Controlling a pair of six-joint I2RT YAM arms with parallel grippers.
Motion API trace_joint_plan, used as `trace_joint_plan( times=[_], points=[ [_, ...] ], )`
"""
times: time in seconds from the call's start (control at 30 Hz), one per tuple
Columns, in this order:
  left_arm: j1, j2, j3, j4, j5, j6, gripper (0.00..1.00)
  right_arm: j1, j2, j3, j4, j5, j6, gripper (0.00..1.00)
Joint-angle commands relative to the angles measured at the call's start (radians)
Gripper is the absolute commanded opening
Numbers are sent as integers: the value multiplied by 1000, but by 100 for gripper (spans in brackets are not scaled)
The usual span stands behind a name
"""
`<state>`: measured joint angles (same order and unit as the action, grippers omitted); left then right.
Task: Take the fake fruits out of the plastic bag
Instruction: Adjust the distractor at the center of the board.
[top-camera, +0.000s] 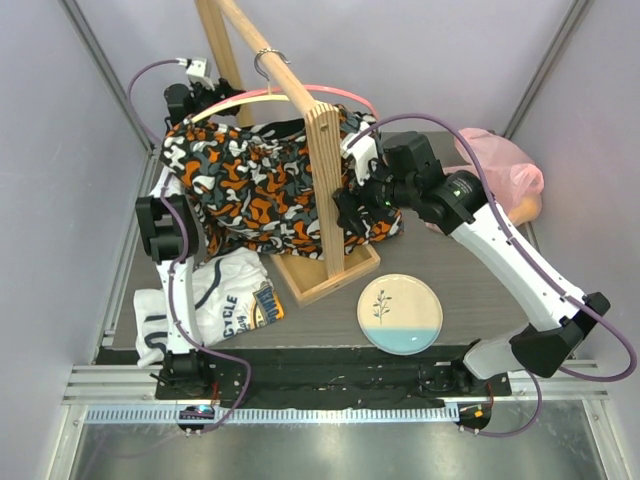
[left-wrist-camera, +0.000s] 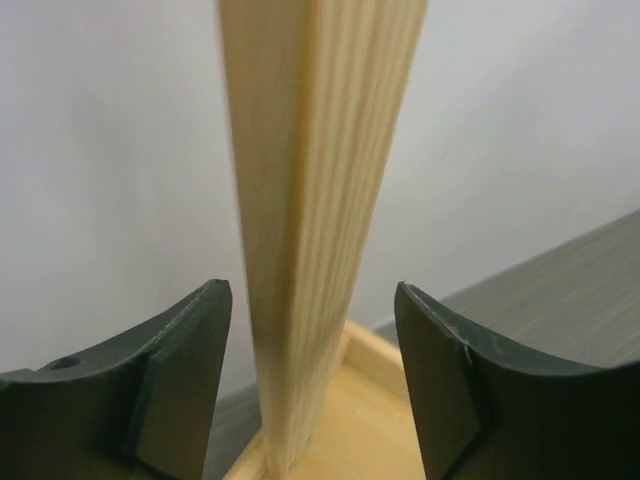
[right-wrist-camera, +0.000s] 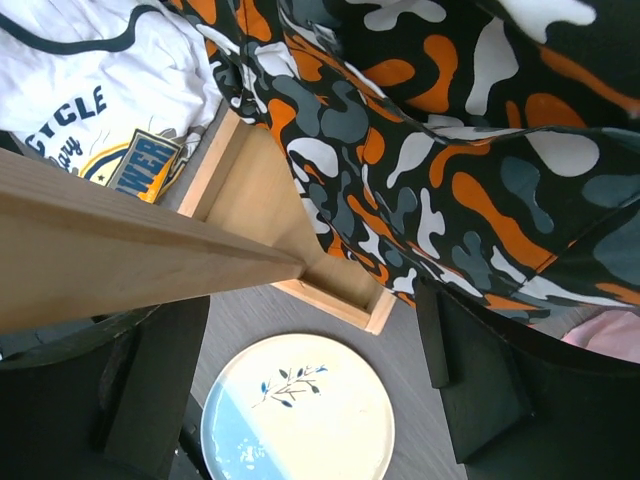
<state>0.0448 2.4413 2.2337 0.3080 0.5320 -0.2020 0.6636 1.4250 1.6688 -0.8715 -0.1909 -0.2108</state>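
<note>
I see the left pincer (left-wrist-camera: 310, 300) apart around the wooden post (left-wrist-camera: 320, 150) of the clothes rack, with a gap on each side. The right pincer (right-wrist-camera: 310, 330) is apart too, beside the camouflage garment (right-wrist-camera: 450, 130), and holds nothing. The pink plastic bag (top-camera: 515, 175) lies at the far right of the counter (top-camera: 430, 255), well apart from both.

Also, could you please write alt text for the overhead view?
The left arm and right arm both reach toward a wooden clothes rack hung with an orange, black and white garment. A pink plastic bag sits at far right; a plate and white T-shirt lie nearer.
</note>
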Motion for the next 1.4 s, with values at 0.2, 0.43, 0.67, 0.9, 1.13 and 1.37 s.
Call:
trace_joint_plan(
  times=[0.2, 0.43, 0.67, 0.9, 1.13, 1.37],
  points=[
    [-100, 19, 242, -1, -67, 122, 16, -7, -9, 14, 157, 71, 74, 89],
    [-50, -191, -1, 19, -92, 105, 0, -217, 71, 81, 261, 123, 197, 88],
    [41, -557, -446, 6, -49, 93, 0, -392, 89, 26, 408, 93, 154, 87],
    [125, -787, -670, -125, -150, 144, 0, -395, -118, -197, 372, 6, -27, 86],
    [219, -866, -692, -205, -234, 156, 0, -381, -201, -328, 365, -217, -144, 73],
    [271, -817, -637, -211, -268, 199, 0, -389, 76, -186, 493, -82, -212, 68]
  ],
)
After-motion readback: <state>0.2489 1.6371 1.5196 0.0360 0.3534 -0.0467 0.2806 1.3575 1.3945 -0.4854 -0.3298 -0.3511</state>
